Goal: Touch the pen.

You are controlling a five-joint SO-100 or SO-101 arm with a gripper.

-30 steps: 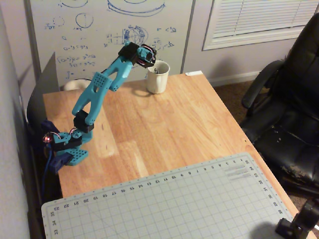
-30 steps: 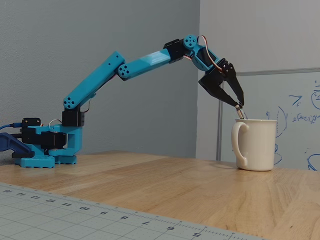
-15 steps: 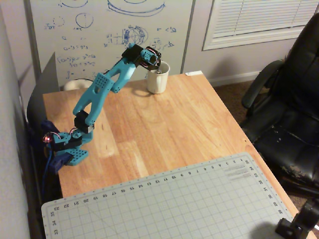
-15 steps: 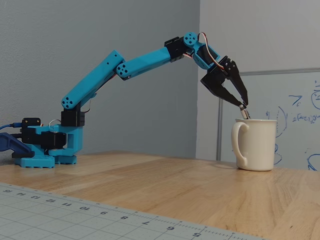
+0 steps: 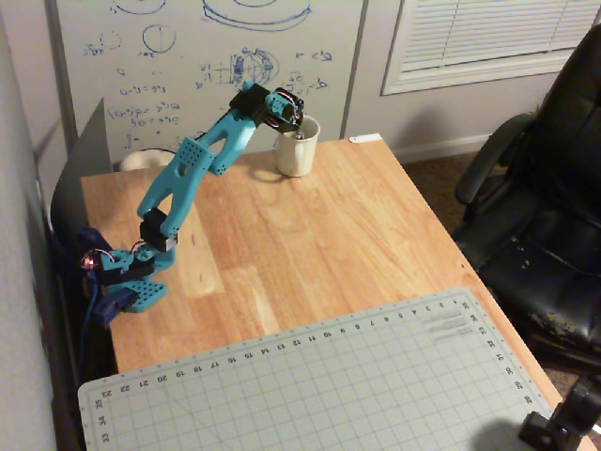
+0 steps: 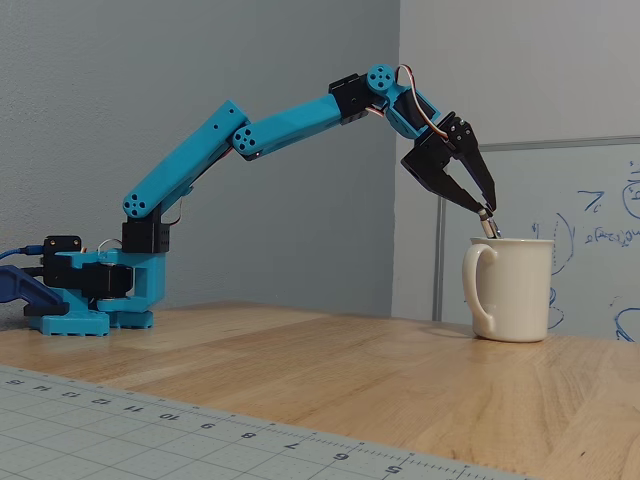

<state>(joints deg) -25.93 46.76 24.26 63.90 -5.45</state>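
My gripper (image 6: pixel 486 209) hangs over the cream mug (image 6: pixel 510 289) at the far end of the desk (image 6: pixel 330 370), jaws pinched nearly together at the tips. The pen (image 6: pixel 487 227) stands in the mug, its end poking just above the rim, right at my fingertips. To touch it well I judge a slow, slight descent best, staying clear of the mug's rim so nothing tips.

Pen (image 6: pixel 487 227): thin, silvery, tip poking above mug rim, tilted, mostly hidden inside.
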